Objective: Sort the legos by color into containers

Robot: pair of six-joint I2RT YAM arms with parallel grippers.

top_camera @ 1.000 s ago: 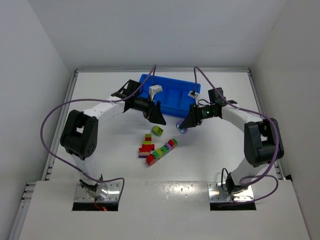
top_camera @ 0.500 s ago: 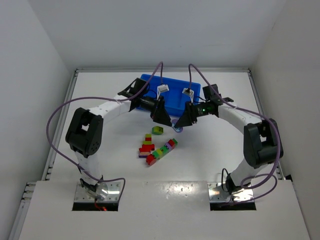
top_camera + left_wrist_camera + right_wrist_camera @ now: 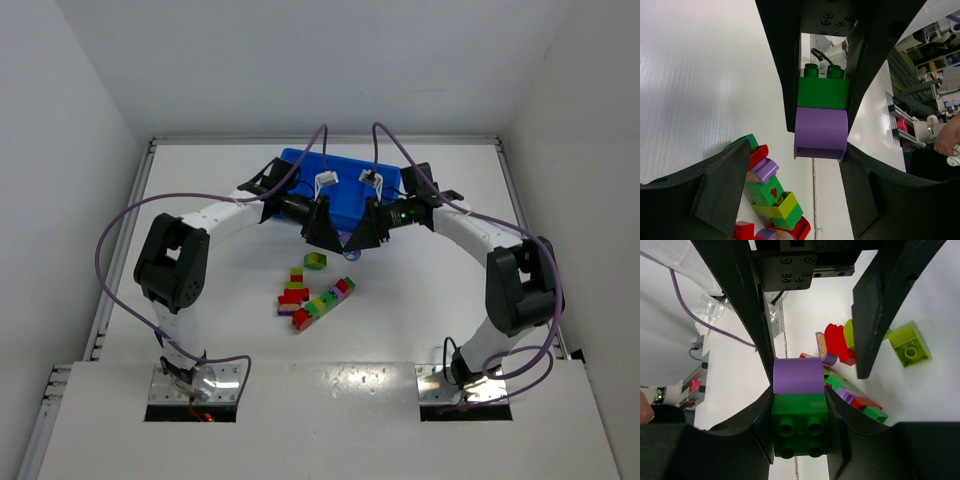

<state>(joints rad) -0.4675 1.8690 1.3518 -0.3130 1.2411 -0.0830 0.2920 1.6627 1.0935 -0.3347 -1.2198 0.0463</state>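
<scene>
The right pincer (image 3: 354, 243) clamps the green half of a green-and-purple brick pair (image 3: 799, 405) in front of the blue tray (image 3: 345, 190); the left pincer (image 3: 335, 243) gapes around the purple half; other bricks (image 3: 312, 295) lie on the desk (image 3: 450, 320)

The right gripper (image 3: 800, 440) clamps a green brick (image 3: 800, 427), studs toward the camera, with a purple brick (image 3: 799, 376) joined to its far end. The left gripper (image 3: 815, 376) faces it with fingers spread, one finger touching the purple brick's left side. Beyond, on the table (image 3: 940, 400), lie mixed bricks (image 3: 840, 345) and, apart from them, a lime brick (image 3: 910, 347).
</scene>
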